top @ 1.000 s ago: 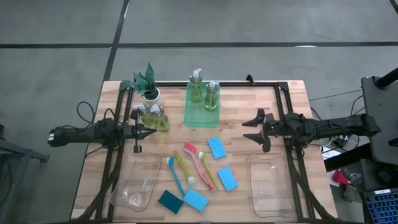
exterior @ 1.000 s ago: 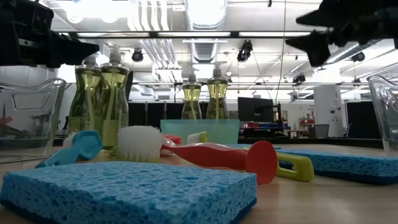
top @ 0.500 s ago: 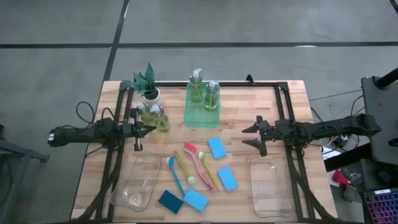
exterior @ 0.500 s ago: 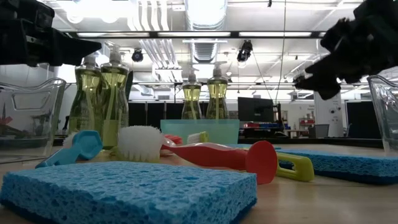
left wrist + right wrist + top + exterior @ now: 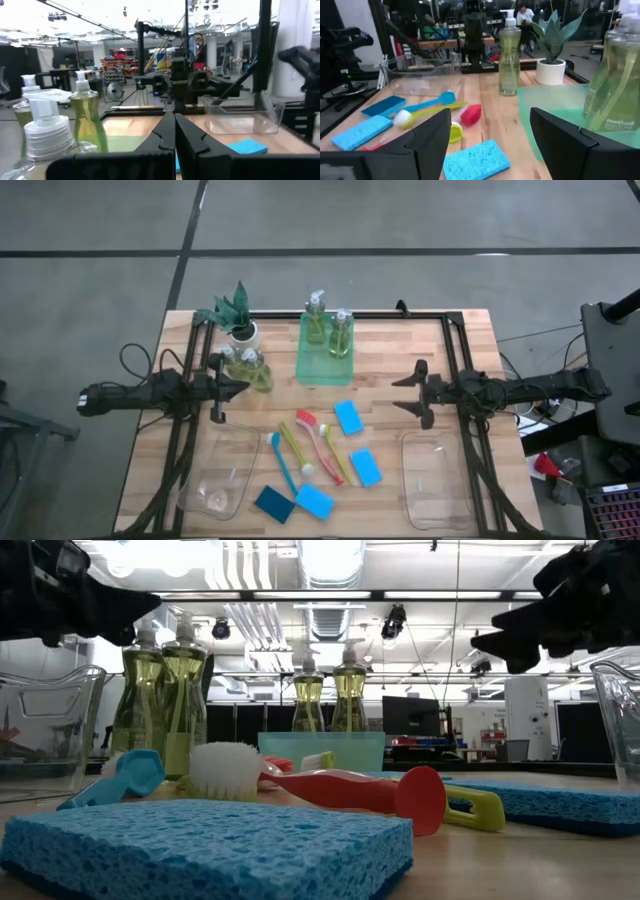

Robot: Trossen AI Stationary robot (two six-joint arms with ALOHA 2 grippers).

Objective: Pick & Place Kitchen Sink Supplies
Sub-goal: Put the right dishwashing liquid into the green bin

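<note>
Blue sponge (image 5: 348,417) lies near the spread-fingered right gripper (image 5: 408,393), seemingly below it.

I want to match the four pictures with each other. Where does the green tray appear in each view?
High view: green tray at the table's far middle.
Low view: centre, behind the red brush.
Left wrist view: a green patch past the nearest bottle.
Right wrist view: a pale green sheet ahead of the fingers.
Shared landmark: the two soap bottles standing on it.
</note>
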